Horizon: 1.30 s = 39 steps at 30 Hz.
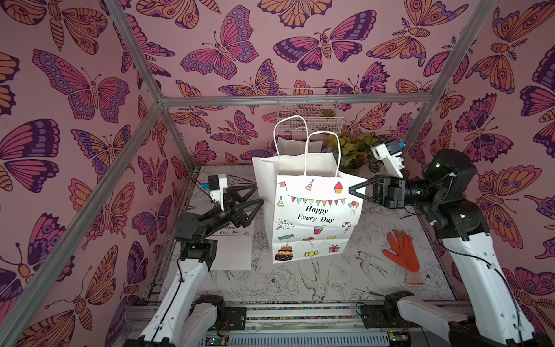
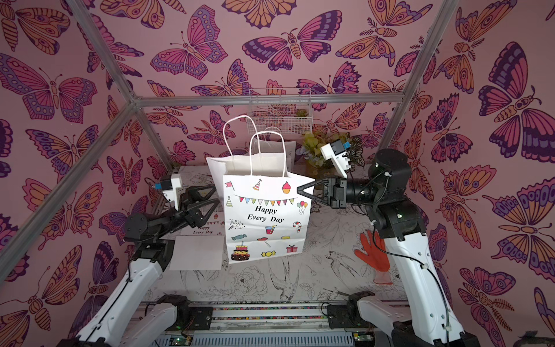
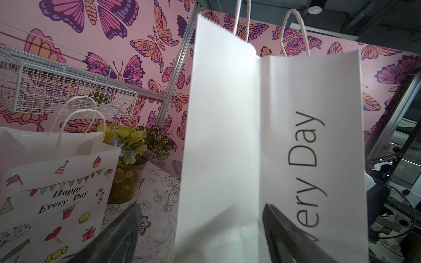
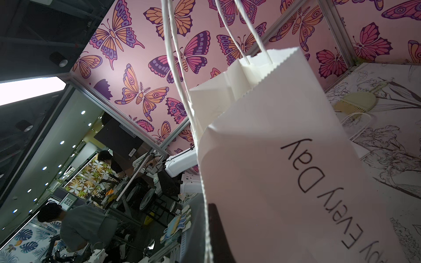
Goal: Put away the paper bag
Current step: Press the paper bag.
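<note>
One paper bag (image 1: 312, 216) is the one I am working with. It is pinched at the top of its right edge by the right end effector (image 1: 357, 190), whose jaws are clenched on the paper just below the rim. In both top views the bag hangs upright but slightly tilted, mid-desk, and its base looks lifted off the desk (image 1: 330, 276), though from above I cannot be sure.

The left end effector (image 1: 258, 193) sits just beside the bag's left side with its jaws spread wide and nothing in them. In the left wrist view the bag's (image 3: 227, 136) plain folded side fills the space ahead, and one finger (image 3: 284, 232) overlaps the panel that carries the lettering. I cannot tell whether it touches the paper.

The bag is white, with a sawtooth rim and two white twisted-cord handles (image 1: 322, 150) standing up from its open mouth. The front is printed with bunting, a party hat, a cupcake, balloons, sweets, a layer cake and the words "Happy Every Day". In the right wrist view the side panel (image 4: 273, 159) shows large plain "Every Day" lettering.

A second bag (image 3: 57, 182) with the same print stands at the back of the desk, below a white wire basket (image 1: 309, 114) on the back wall and next to a potted plant (image 1: 354, 147). A third bag (image 1: 231, 249) lies flat under the left arm. An orange glove (image 1: 402, 252) lies on the desk near the right arm, well apart from the held bag.
</note>
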Available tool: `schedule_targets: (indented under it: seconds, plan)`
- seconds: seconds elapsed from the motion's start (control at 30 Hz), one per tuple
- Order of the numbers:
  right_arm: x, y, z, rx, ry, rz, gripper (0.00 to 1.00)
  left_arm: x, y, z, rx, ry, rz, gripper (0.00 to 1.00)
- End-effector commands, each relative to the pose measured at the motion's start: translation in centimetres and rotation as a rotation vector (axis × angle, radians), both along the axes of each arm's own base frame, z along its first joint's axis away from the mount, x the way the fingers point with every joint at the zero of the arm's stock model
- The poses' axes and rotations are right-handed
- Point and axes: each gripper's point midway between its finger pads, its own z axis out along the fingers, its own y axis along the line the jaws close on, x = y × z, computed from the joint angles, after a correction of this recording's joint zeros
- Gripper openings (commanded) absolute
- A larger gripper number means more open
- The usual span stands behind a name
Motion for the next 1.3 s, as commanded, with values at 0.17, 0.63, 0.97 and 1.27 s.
schedule_targets:
  seconds: [0.17, 0.63, 0.97, 1.27]
  plan:
    - [-1.0, 0.2, 2.7, 0.036, -0.070, 0.055, 0.00, -0.4, -0.4, -4.8, 0.113, 0.071, -0.043, 0.85]
    - [-1.7, 0.1, 6.4, 0.075, -0.143, 0.091, 0.00, -3.8, -1.4, -3.7, 0.097, 0.015, -0.287, 0.79]
    - [-1.7, 0.1, 5.3, 0.067, -0.116, 0.091, 0.00, -5.3, -1.4, -0.9, 0.049, -0.040, -0.340, 0.61]
    - [-0.6, -0.4, 6.0, 0.067, -0.131, 0.051, 0.00, -6.7, -1.9, -1.6, 0.092, -0.046, -0.389, 0.47]
